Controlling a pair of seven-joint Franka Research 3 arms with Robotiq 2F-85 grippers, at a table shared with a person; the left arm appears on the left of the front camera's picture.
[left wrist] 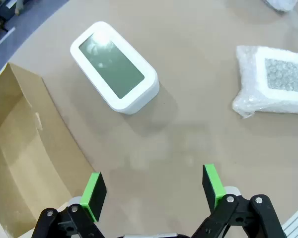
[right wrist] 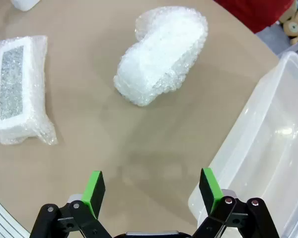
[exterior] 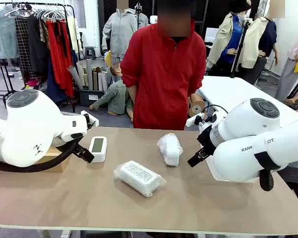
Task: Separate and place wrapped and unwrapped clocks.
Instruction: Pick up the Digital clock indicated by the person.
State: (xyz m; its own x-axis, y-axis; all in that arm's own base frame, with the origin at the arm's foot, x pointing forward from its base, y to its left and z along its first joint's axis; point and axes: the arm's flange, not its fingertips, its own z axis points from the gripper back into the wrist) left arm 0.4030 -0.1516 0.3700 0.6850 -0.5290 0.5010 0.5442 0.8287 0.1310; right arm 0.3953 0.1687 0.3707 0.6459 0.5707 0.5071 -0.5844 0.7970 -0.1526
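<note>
A bare white clock [exterior: 97, 148] with a greenish-grey screen lies on the brown table, left of centre, also visible as the bare clock [left wrist: 114, 67] ahead of my open left gripper [left wrist: 154, 188]. One bubble-wrapped clock [exterior: 139, 178] lies near the middle front; its end shows as the wrapped clock [left wrist: 273, 82] and again as the flat wrapped clock [right wrist: 17, 91]. A second wrapped clock [exterior: 170, 148] sits farther back, seen as the lumpy wrapped clock [right wrist: 161, 54] beyond my open right gripper [right wrist: 151, 188]. Both grippers hover above bare table, holding nothing.
An open cardboard box [left wrist: 25, 148] stands at the table's left under my left arm [exterior: 25, 126]. A clear plastic bin [right wrist: 268, 148] stands at the right beside my right arm [exterior: 253, 144]. A person in red [exterior: 164, 74] stands at the far edge.
</note>
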